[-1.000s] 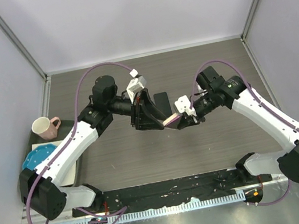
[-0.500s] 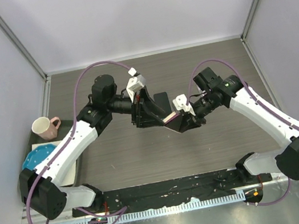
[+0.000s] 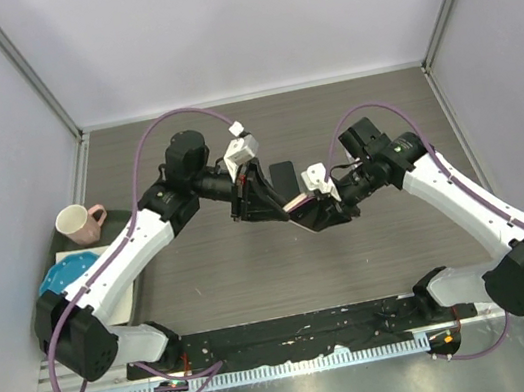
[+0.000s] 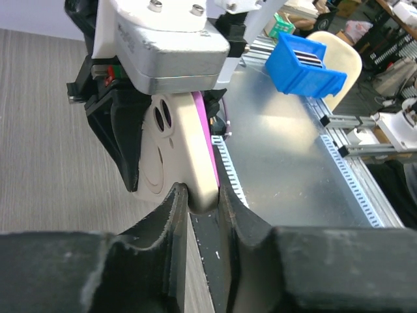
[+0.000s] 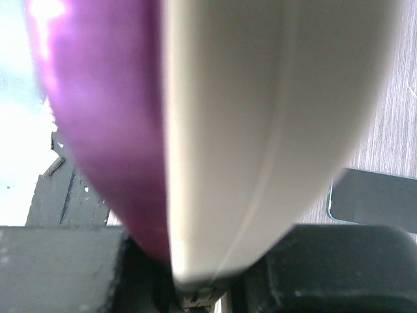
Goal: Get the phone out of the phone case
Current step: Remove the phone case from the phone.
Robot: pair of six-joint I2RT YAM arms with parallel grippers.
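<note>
Above grey table [image 3: 205, 277], cream phone case [image 4: 186, 150] in tight grip of left gripper [image 4: 199, 205] and right gripper [image 5: 189, 267].

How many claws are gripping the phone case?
2. The left claw pinches the phone case at one end; the right claw clamps the opposite end.

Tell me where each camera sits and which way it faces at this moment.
Top external: fixed above and behind the bases, looking down at the table; the left arm and right arm show whole, meeting at the cream case.
Left wrist: on the left arm, looking along the left gripper at the case's lens-hole corner; right gripper beyond.
Right wrist: pressed close to the case and purple phone; its own fingers along the bottom.
Shared: both wrist views show case and phone.
</note>
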